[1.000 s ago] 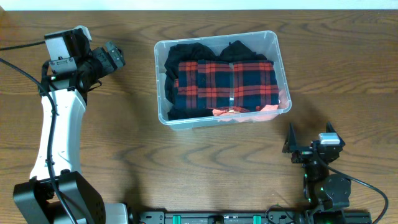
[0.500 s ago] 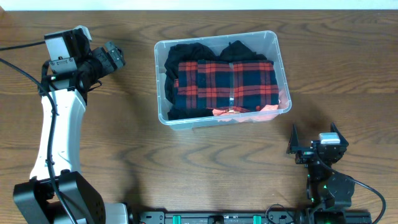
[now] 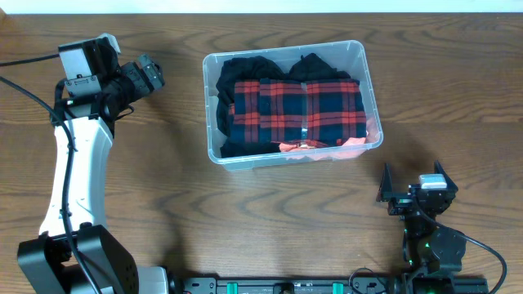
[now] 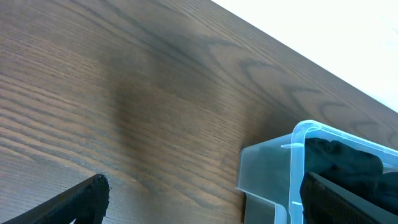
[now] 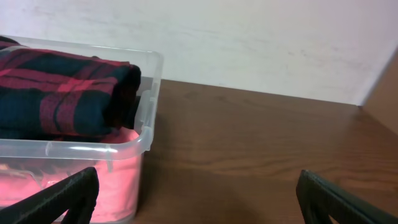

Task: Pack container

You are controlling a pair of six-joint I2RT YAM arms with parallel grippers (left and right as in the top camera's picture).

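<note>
Overhead, the left claw [image 3: 152,73] hangs over the wooden table [image 3: 245,233] at the left, its fingers spread wide and holding nothing. Its wrist view shows both black fingertips [image 4: 81,199] far apart with bare wood between them. To that claw's right, well apart from it, sits the container [image 3: 211,122], a clear plastic bin with rounded corners; one corner of it shows ahead of the claw in the wrist view. Inside lies a folded red-and-navy plaid garment [image 3: 298,110] on top of black clothing [image 3: 253,67]. A pink-orange cloth [image 3: 327,146] shows under the plaid at the edge nearer the right claw. The right claw [image 3: 411,173] stands at the lower right, past the bin's corner and apart from it, its fingers also spread wide and empty. From its wrist view the bin lies ahead and to the left, with the plaid fold and pink cloth visible through the clear wall.
</note>
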